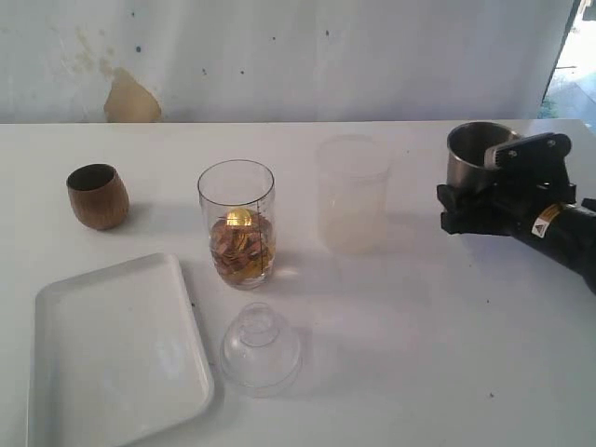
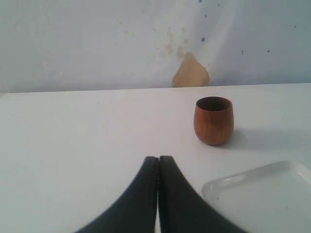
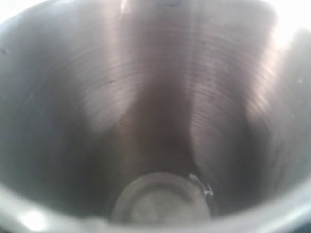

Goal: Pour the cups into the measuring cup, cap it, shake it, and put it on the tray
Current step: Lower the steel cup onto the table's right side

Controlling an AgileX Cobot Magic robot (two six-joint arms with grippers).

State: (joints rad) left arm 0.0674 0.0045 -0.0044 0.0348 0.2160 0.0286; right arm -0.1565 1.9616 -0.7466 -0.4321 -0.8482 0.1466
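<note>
The right gripper (image 1: 470,182) is at the steel tumbler (image 1: 468,147) by the 3 o'clock edge of the table (image 1: 419,317); whether it grips cannot be told. The left gripper (image 2: 158,167) is fully closed and empty. The measuring cup (image 1: 237,200) stands at centre, with the frosted cup between it and the tumbler.

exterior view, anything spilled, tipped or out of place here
nothing stands out: wooden cup, measuring cup, frosted cup and steel cup all stand upright, the lid sits beside the tray, no spill visible

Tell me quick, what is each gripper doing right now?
Left gripper: closed, holding nothing.
Right gripper: at the steel cup; whether it grips cannot be told.
</note>
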